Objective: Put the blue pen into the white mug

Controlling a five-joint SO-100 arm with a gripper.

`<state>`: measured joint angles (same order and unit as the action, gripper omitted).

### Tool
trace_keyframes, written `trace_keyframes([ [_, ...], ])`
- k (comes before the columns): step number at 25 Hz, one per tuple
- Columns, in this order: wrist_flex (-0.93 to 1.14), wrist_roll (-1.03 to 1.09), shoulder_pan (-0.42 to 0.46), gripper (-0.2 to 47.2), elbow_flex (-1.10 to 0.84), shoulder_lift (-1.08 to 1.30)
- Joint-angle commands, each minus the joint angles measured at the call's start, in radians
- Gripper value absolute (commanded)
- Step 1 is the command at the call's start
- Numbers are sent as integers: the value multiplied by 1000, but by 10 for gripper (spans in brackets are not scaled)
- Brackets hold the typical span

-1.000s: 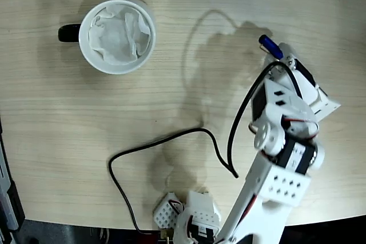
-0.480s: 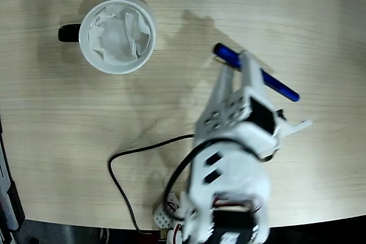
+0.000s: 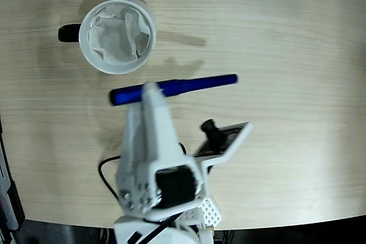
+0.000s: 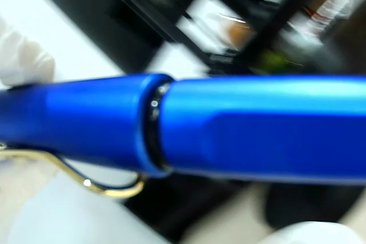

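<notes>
In the wrist view the blue pen (image 4: 229,127) fills the frame from edge to edge, lying crosswise right against the lens, with a dark ring where its two sections meet and a thin curved metal clip (image 4: 86,175) hanging under its left part. Everything behind it is blurred.

In the fixed view, which looks straight down, the white arm (image 3: 154,164) rises from the bottom edge and tapers up to the gripper (image 3: 150,91), which is clenched across the blue pen (image 3: 194,84) near its left third. The pen is carried level, almost horizontal in the picture, its left end pointing toward the left side and its right end reaching past the middle of the table (image 3: 297,72). A small black camera module (image 3: 213,131) sticks out on a white bracket to the right of the arm. A black cable (image 3: 106,170) loops out beside the arm's left flank.

Farther up, the white mug (image 3: 117,36) stands upright on the wooden table, above and slightly left of the pen's left end, apart from it. Crumpled white tissue (image 3: 117,34) sits inside, and its black handle (image 3: 68,32) points left.
</notes>
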<state>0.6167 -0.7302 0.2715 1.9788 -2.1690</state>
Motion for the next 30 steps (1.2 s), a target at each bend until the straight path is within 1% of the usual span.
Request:
trace_keyframes([
  [1, -186, -44, 46, 1, 75, -106],
  [4, -410, -94, 110, 1, 206, -147],
  [9, -615, -163, 238, 0, 339, -143],
  [15, -658, -215, 345, 0, 370, -77],
  [17, -701, -216, 353, 0, 391, -64],
  [20, -713, -221, 345, 0, 405, -32],
  [22, -746, -221, 322, 0, 428, -9],
  [30, -761, -221, 244, 0, 465, 58],
])
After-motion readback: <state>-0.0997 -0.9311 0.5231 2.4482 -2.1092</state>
